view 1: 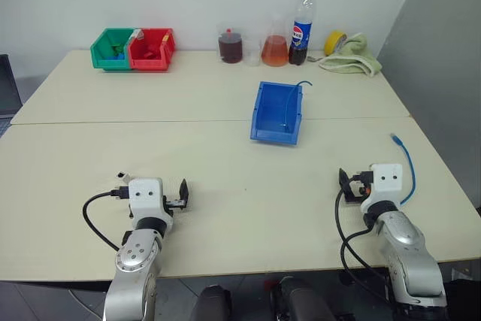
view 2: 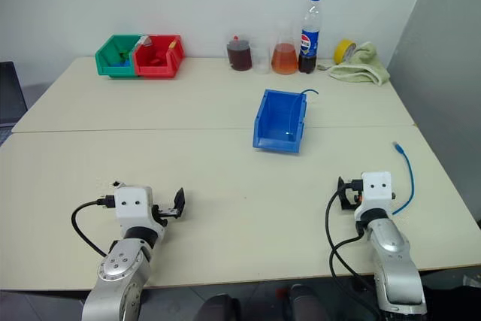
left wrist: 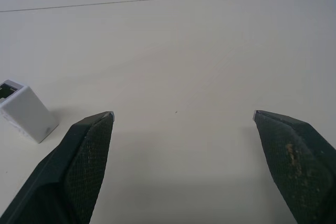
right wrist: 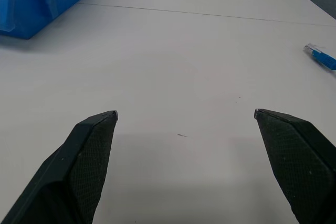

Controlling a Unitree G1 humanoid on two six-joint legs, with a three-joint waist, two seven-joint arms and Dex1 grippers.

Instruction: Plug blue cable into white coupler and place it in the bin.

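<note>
Now both claws spread wide, empty: left gripper (left wrist: 184,116) just beside white coupler (left wrist: 25,112) on table (view 1: 225,186) — right gripper (right wrist: 185,115) near blue cable (view 1: 407,163), untouched. Blue bin (view 1: 276,113) well ahead, between them.

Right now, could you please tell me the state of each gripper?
Left gripper: open, holding nothing.
Right gripper: open, holding nothing.
</note>
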